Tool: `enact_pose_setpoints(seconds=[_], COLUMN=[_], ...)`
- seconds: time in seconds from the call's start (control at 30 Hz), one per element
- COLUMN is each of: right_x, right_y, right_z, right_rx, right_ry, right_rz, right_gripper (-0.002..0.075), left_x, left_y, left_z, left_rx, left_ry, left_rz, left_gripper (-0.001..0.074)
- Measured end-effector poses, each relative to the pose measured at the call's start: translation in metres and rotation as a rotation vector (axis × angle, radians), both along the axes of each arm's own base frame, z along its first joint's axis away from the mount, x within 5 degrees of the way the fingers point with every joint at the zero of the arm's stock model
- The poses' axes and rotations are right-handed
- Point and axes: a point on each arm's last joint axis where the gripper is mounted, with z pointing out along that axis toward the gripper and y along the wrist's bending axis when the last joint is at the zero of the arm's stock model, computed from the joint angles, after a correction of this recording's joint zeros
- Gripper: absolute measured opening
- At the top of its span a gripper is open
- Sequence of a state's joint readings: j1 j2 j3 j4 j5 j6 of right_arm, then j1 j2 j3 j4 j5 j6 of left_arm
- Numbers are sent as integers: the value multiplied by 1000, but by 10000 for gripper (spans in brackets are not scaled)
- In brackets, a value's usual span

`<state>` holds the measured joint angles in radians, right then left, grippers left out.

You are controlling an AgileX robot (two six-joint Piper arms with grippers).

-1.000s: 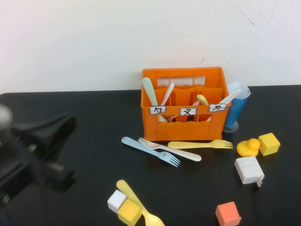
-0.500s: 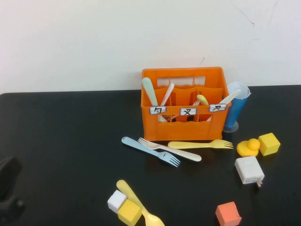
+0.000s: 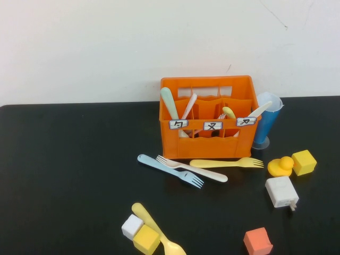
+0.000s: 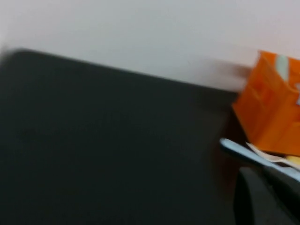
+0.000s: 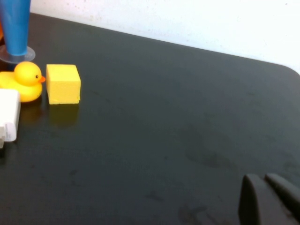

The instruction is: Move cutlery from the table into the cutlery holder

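The orange cutlery holder (image 3: 207, 139) stands at the back of the black table (image 3: 79, 159). A pale green spoon (image 3: 169, 102), a pale pink spoon (image 3: 189, 106) and other handles stick out of it. I cannot make out a grey fork. In front of it lie a blue fork (image 3: 169, 170), a cream fork (image 3: 191, 169) and a yellow fork (image 3: 226, 163); a yellow spoon (image 3: 156, 229) lies nearer. Neither arm shows in the high view. My left gripper (image 4: 262, 172) is shut and empty, left of the holder (image 4: 272, 112). My right gripper (image 5: 263, 177) is shut and empty over bare table.
A blue cup (image 3: 267, 119) stands right of the holder. A yellow duck (image 3: 280, 166), yellow cube (image 3: 304, 162), white charger (image 3: 281, 192) and orange cube (image 3: 257, 241) lie at the right. A white cube (image 3: 132, 226) and yellow cube (image 3: 146, 239) sit by the yellow spoon.
My left arm has drawn back out of the high view at the lower left. The cutlery and the holder have not moved.
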<state>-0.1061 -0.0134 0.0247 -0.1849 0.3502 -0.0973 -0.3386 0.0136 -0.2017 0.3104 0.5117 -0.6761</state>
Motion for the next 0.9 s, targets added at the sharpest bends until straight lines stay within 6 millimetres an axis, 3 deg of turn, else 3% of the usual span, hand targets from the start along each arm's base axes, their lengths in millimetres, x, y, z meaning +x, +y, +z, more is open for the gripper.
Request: enact_pose_setpoints(seconds=[0.2, 0.4, 0.9], right_x=[0, 0, 0], right_y=[0, 0, 0], right_z=[0, 0, 0], right_rx=[0, 0, 0], right_ry=[0, 0, 0], right_rz=[0, 0, 0], right_gripper=[-3, -3, -3], left_x=[5, 12, 10], left_y=[-2, -2, -3], left_z=[-25, -50, -59], left_rx=[86, 48, 234], left_ry=[-38, -56, 21], left_rz=[65, 149, 91], left_gripper=[-1, -1, -1])
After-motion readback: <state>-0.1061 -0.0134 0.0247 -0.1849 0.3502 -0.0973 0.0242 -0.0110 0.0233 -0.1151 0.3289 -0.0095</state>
